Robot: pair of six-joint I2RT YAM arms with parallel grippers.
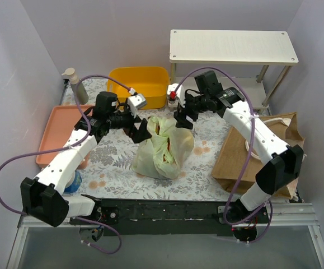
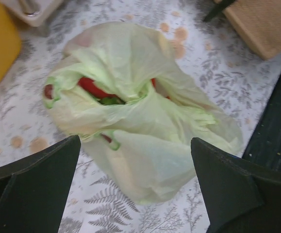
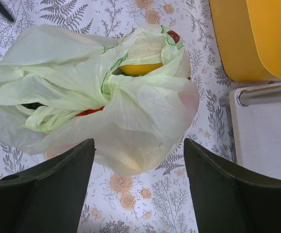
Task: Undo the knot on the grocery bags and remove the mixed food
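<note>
I see green bag [image 1: 163, 147] mid-tabletop, mouth slack, knot seemingly undone. Red food [image 2: 91, 88] and yellow piece [image 3: 139, 69] inside, none out yet. Left tool [image 1: 141, 131] spread, empty, at bag's left. Right tool [image 1: 184, 119] spread, empty, at bag's right. Brown tote [image 1: 234, 159] right, looks untouched.

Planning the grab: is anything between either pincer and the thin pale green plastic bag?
Nothing visible does. The left pincer and the right pincer both hover open over the thin pale green plastic bag, their views of it unblocked.
</note>
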